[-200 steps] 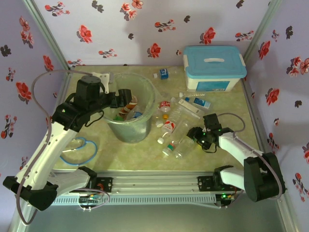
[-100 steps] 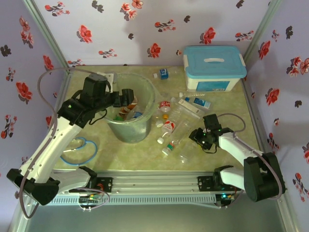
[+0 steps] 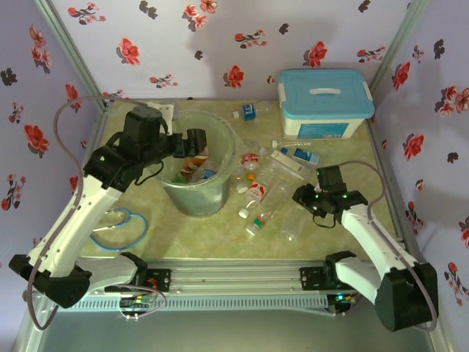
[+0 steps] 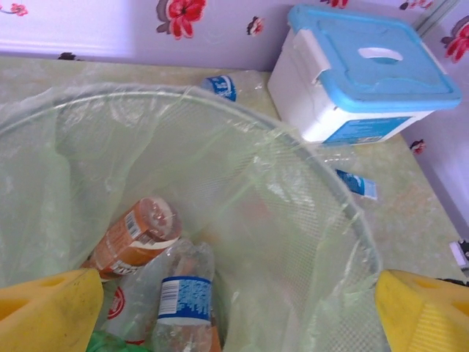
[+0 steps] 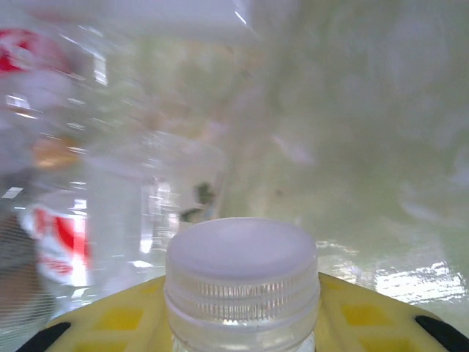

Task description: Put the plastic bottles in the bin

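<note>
Clear white-capped plastic bottle (image 5: 242,273) is clamped in my right gripper (image 3: 302,202), my left gripper (image 3: 198,143) hangs spread above the round grey bin (image 3: 194,199), so next I carry it there.

top: fixed, high, behind the arm bases (image 3: 146,277); faces forward and down; far enough back to take in the whole table (image 3: 212,238) and the back wall (image 3: 220,44).
left wrist: above the bin (image 4: 308,165), tilted down into it and on toward the back wall; close, yellow fingertips (image 4: 44,312) in the bottom corners.
right wrist: low, looking steeply down at the table; bottle cap (image 5: 242,257) right at the lens, everything behind it blurred.
shared, top + left wrist: bin, white box (image 3: 322,103), blue-label bottle (image 3: 248,111) by the wall.
shared, top + right wrist: red-label bottles (image 5: 51,220); which ones, can't tell.
</note>
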`<state>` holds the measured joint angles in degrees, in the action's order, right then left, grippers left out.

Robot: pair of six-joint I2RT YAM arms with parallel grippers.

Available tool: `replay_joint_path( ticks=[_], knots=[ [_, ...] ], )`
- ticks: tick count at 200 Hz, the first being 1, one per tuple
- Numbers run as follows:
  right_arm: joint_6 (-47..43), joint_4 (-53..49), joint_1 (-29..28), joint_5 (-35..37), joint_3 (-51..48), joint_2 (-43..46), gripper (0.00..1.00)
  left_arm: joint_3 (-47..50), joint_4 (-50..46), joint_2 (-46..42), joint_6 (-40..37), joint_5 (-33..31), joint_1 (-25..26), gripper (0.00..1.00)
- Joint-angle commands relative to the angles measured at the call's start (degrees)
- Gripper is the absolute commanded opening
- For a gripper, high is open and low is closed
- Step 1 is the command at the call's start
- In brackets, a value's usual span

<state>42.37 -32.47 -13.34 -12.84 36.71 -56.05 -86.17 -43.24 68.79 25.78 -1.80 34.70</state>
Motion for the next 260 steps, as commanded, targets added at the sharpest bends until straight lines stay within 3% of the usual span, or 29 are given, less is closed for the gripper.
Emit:
replay_joint_path(
  ticks=[1, 69, 123, 160, 260],
  knots=[
    [-3.5, -3.4, 0.7, 0.7, 5.9, 1.9, 0.33, -3.3, -1.3, 2.3, -1.1, 2.5, 1.6, 0.97],
    [-7.5, 12.0, 0.8, -2.2, 20.5, 2.4, 0.23, -15.1, -0.3, 11.3, -3.2, 14.7, 10.7, 1.0],
    [-3.9, 32.1, 0.8, -15.5, 25.7, -2.6, 0.23, -18.2, 0.7, 16.2, -4.8, 21.2, 14.5, 1.0],
    [6.1, 44.5, 0.6, -23.0, 24.8, -6.1, 0.24, -18.2, 4.3, 19.1, -4.3, 22.3, 14.8, 1.0],
    [8.2, 47.2, -4.1, -23.6, 24.6, -8.8, 0.26, -24.1, 9.1, 28.1, -1.9, 22.9, 15.0, 0.99]
  ],
)
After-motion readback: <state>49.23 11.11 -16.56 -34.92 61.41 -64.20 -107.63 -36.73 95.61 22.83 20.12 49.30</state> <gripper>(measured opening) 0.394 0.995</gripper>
